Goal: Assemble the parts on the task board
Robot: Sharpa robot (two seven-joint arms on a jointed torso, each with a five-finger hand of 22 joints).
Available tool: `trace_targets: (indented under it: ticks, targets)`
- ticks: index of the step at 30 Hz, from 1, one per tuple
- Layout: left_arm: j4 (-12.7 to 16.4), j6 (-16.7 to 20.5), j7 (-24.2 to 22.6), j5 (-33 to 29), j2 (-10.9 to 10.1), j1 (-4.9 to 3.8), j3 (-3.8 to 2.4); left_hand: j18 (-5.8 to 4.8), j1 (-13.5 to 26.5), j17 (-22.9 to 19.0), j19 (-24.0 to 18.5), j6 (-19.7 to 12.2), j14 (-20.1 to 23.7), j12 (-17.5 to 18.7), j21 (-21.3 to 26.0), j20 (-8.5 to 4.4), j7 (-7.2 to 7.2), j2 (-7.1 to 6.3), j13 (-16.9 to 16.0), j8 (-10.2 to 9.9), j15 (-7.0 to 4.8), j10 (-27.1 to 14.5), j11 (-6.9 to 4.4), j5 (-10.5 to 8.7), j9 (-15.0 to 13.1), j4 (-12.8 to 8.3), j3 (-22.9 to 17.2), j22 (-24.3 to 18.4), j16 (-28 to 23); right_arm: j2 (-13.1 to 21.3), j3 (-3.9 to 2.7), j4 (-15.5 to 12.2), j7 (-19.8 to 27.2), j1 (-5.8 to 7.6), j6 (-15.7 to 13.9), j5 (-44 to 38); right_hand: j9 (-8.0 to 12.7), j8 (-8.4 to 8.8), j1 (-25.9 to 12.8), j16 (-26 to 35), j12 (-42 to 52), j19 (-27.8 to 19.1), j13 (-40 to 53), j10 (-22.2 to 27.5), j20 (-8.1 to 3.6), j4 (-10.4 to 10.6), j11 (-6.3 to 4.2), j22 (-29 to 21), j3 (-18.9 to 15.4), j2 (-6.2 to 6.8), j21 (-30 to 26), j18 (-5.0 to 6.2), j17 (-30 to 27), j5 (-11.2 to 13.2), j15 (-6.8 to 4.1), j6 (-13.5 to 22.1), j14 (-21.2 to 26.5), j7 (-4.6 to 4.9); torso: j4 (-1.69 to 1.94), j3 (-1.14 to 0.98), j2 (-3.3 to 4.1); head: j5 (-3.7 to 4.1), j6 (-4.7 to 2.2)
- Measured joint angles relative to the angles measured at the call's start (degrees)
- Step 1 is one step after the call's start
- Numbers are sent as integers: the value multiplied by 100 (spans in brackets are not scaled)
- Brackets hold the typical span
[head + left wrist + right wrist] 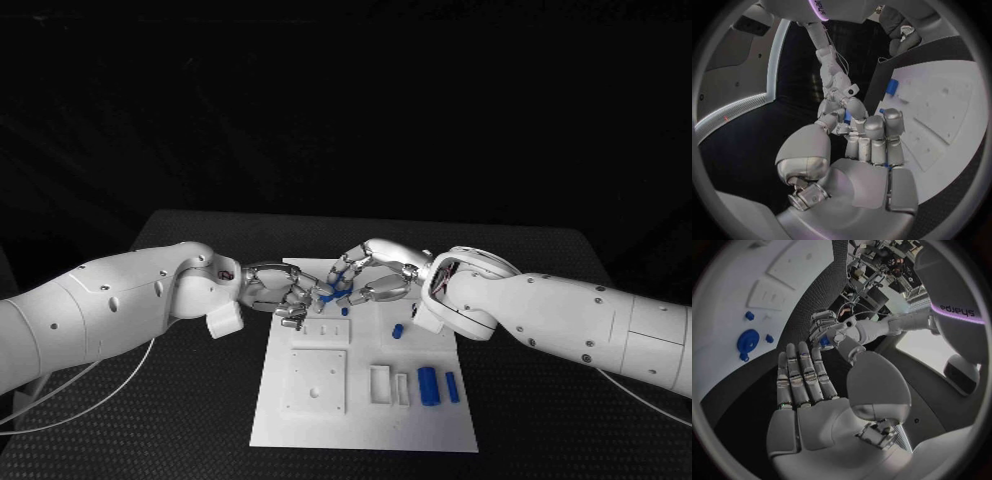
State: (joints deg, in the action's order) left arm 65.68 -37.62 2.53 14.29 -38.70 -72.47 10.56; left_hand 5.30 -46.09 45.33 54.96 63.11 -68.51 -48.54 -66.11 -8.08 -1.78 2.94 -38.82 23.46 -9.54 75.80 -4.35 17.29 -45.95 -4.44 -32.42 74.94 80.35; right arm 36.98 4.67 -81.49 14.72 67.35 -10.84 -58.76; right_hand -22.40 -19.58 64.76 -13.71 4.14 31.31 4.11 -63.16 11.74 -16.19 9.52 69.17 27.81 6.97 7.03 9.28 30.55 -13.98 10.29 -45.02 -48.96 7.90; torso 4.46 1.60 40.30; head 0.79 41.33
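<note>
The white task board [361,425] lies in the middle of the table. Above its far edge my two hands meet over a small blue part [335,293]. My left hand [281,290] has its fingers curled and pinches this blue part [846,116] between thumb and fingers. My right hand [368,275] arches over from the other side. In the right wrist view its fingers [799,375] are stretched and its palm is bare. Its fingertips reach the blue part [824,342], but the frames do not show a grip. More blue parts [428,380] lie on the board's right side.
A small blue part [398,330] lies near the board's right edge, and another blue part [451,387] sits beside the larger one. White blocks [379,385] and a square recessed plate [317,378] take up the board's middle. Black table [188,400] surrounds it.
</note>
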Motion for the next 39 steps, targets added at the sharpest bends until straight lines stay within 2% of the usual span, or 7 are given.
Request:
trace_targets:
  ticks: [4, 20, 27, 34, 36, 39]
  targets:
    - [3, 3, 0, 3, 2, 0, 0, 0, -4, 0, 0, 0, 0, 0, 0, 0, 0, -3, -1, 0, 0, 0, 0, 0, -6, 0, 0, 0, 0, -11, 0, -11, 13, 0, 34, 25, 0, 0, -71, 0, 0, 0, 0, 0, 0, 6, 0, 22, -6, -71, -41, 1, 0, 0, 0, -34, 0, 34, 0, 1, 0, -4, 1]
    - [21, 5, -3, 5, 2, 0, 0, 0, -12, 5, -20, -6, 0, 0, 0, 21, 6, -2, -4, 0, 0, 1, 1, -6, -22, -1, 0, -1, 0, -38, 23, -3, 10, 0, 123, 33, -1, -21, -80, 0, 0, 21, -1, 0, -20, -25, 0, 47, -37, -64, -86, 1, 5, 0, -2, -59, -2, 59, 1, 4, -1, -1, 14]
    - [21, 5, -3, 1, 3, 0, 0, 0, -12, 4, -20, -6, 0, 0, 0, 21, 6, -2, -9, 0, 0, 2, 2, -27, -23, -8, 7, -2, 0, -43, 27, -26, 8, 0, 146, 34, -1, -42, -119, -18, 0, 42, 6, 0, 1, -9, 0, 76, -53, -86, -113, 1, 11, 0, -2, -114, -2, 113, 1, 2, 0, -2, 21]
    - [21, 6, -3, 0, 8, 0, 2, 0, -11, 4, -20, -6, 0, 0, 0, 21, 6, -3, -8, -22, 0, 3, 2, -29, -30, -9, 7, -2, 0, -42, 29, -30, 7, 1, 166, 38, 6, -94, -236, -26, 30, 124, 19, -79, -21, 24, -69, 113, -52, -203, -171, 0, 20, 118, -2, -207, -2, 183, -2, 0, 1, -5, 26]
    - [22, 7, -2, 0, 9, 1, 3, 1, -11, 4, -20, -6, 0, 0, 0, 21, 6, -3, -8, -22, 0, 2, 2, -45, -31, -9, 7, -2, 0, -40, 29, -29, 7, 2, 172, 40, 18, -100, -303, -48, 33, 146, 21, -136, -1, 101, -73, 130, -25, -271, -218, 1, 21, 156, -2, -247, -3, 168, -2, 1, 0, -5, 28]
    - [23, 7, 1, 1, 10, 2, 3, 1, -10, 4, -20, -6, 0, 0, 0, 21, 6, -4, -8, -21, 0, -14, -14, -26, -32, -9, 7, -3, 0, -38, 29, -28, 7, 2, 178, 42, 26, -105, -363, -63, 67, 187, 37, -196, -19, 164, -132, 151, 25, -330, -255, 1, 36, 189, -9, -337, -9, 174, -2, -2, 0, -5, 30]
